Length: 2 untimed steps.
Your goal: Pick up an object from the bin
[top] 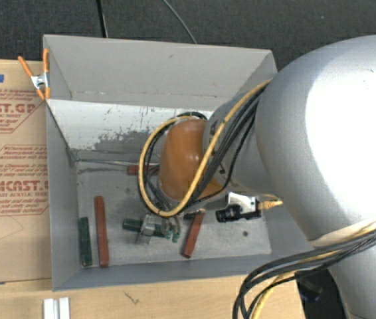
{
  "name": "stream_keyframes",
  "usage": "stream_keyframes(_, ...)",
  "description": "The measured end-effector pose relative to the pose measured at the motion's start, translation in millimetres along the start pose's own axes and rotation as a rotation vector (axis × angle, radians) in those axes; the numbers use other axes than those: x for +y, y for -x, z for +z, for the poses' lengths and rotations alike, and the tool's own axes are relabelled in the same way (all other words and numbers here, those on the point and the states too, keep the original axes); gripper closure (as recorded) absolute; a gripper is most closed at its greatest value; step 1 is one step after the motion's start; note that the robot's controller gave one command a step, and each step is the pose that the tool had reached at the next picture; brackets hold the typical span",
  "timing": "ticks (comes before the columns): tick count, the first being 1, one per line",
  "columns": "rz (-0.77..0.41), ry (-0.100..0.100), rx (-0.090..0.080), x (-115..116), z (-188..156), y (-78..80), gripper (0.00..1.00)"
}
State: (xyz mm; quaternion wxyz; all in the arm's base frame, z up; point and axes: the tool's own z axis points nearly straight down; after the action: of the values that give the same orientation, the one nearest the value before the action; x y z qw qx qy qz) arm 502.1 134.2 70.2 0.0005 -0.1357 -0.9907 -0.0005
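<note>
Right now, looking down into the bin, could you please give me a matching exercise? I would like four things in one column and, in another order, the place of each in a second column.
Things
1. dark green stick
2. long red-brown stick
3. slanted red-brown stick
4. orange cover

Places
A. on the arm's wrist, ringed by yellow and black cables
B. closest to the bin's wall on the view's left
C. near the front wall, just below the wrist
D. directly right of the green stick, alongside it

Pairs: 1-B, 2-D, 3-C, 4-A
</note>
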Motion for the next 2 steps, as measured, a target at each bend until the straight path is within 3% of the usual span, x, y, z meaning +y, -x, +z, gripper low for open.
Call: stream_keyframes(2,0.000,-0.002,0.003,-0.6,-4.3,-1.0,1.00)
